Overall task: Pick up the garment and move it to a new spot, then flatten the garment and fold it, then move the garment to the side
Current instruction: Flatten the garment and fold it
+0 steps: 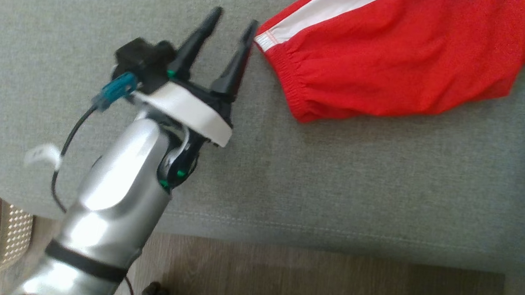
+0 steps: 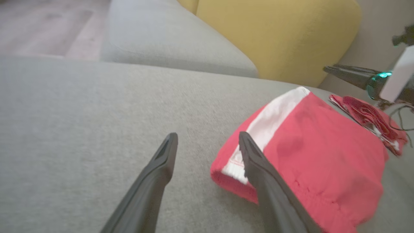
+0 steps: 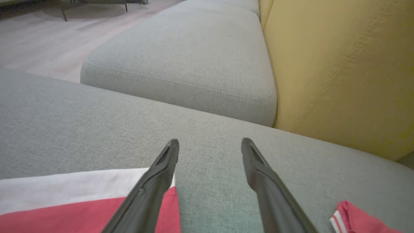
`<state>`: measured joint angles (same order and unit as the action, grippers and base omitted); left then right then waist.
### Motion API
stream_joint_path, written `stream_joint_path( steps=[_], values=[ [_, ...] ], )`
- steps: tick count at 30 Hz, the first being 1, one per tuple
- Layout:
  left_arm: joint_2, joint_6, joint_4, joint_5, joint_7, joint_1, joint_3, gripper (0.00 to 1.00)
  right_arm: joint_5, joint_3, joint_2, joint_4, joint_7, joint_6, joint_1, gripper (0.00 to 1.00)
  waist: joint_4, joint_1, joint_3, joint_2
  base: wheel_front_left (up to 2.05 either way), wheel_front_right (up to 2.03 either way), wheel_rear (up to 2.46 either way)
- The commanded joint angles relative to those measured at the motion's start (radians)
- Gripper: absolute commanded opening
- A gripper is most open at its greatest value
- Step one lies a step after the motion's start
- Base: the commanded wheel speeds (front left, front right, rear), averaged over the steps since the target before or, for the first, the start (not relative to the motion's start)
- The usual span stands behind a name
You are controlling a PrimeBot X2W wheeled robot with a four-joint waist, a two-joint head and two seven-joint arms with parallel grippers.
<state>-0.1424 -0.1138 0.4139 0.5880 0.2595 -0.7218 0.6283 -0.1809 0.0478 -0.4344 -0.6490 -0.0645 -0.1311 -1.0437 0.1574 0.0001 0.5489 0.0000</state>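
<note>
- Though the left gripper point(image 1: 233, 21) sits right at the garment point(image 1: 395, 60), its two dark fingers point(image 1: 196, 40) stand apart w/ nothing btwn them but grey fabric.
- Its finger nearest the garment ends just beside the white-striped corner of the waistband; touching or not, can't tell. In the left wrist view that finger crosses in front of the same corner.
- Right gripper point(image 3: 211, 143): fingers also spread wide, nothing held. One crosses in front of the garment's white stripe, the other is over bare cushion.
- Garment = red shorts w/ a white side stripe & gathered elastic waistband. It lies fairly flat on the seat cushion point(image 1: 332, 177), toward the back edge & right side, well off the front-edge seam.
- Beyond its far end a separate bunched red-and-white garment lies near the right gripper's fingers, per the left wrist view.
- Further out: silver forearm point(image 1: 114, 194) behind the left gripper, w/ a white wrist ring, a teal plug & a black cable point(image 1: 70, 139) looping off it.
- Around that: a second grey cushion point(image 3: 181, 58) butts against this one, a yellow backrest point(image 3: 339, 81) stands behind both, and wood floor point(image 1: 305, 278) shows below the front edge.
</note>
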Motion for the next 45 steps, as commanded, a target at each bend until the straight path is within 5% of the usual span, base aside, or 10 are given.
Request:
stream_joint_path(
  steps=[1, 10, 19, 28, 29, 32, 33, 45],
  values=[
    [-0.011, 0.020, -0.061, -0.044, 0.002, 0.039, -0.071, 1.00, -0.016, -0.009, -0.006, 0.035, 0.026, 0.000, 0.043, 1.00, -0.013, -0.0001, -0.020, 0.0000, 0.00, 0.00, 0.00],
    [0.066, 0.155, -0.343, -0.316, 0.002, 0.344, -0.259, 1.00, -0.137, -0.094, 0.023, -0.004, 0.112, 0.000, 0.238, 1.00, -0.022, -0.0001, -0.099, 0.0000, 0.00, 0.00, 0.00],
    [0.091, 0.214, -0.526, -0.399, 0.002, 0.529, -0.206, 1.00, -0.236, -0.084, -0.005, -0.063, 0.098, 0.000, 0.264, 1.00, 0.077, -0.0001, -0.125, 0.0000, 0.00, 0.00, 0.00],
    [0.092, 0.278, -0.566, -0.386, 0.002, 0.566, -0.152, 1.00, -0.143, 0.059, -0.033, -0.228, -0.017, 0.000, 0.224, 1.00, 0.144, -0.0001, -0.126, 0.0000, 0.00, 0.00, 0.00],
    [0.092, 0.281, -0.568, -0.386, 0.002, 0.565, -0.151, 1.00, -0.143, 0.075, -0.028, -0.244, -0.031, 0.000, 0.220, 0.94, 0.146, -0.0001, -0.128, 0.0000, 0.00, 0.00, 0.00],
    [0.092, 0.286, -0.569, -0.390, 0.002, 0.564, -0.152, 1.00, -0.162, 0.110, -0.015, -0.279, -0.059, 0.000, 0.216, 0.11, 0.146, -0.0001, -0.136, 0.0000, 0.00, 0.00, 0.00],
    [0.092, 0.287, -0.569, -0.393, 0.002, 0.565, -0.153, 1.00, -0.170, 0.120, -0.012, -0.286, -0.061, 0.000, 0.215, 0.00, 0.144, -0.0001, -0.139, 0.0000, 0.00, 0.00, 0.00],
    [0.092, 0.273, -0.563, -0.433, 0.002, 0.578, -0.181, 1.00, -0.190, 0.095, -0.057, -0.334, 0.090, 0.000, 0.161, 0.00, 0.017, -0.0001, -0.176, 0.0000, 0.00, 0.00, 0.00]
  ],
)
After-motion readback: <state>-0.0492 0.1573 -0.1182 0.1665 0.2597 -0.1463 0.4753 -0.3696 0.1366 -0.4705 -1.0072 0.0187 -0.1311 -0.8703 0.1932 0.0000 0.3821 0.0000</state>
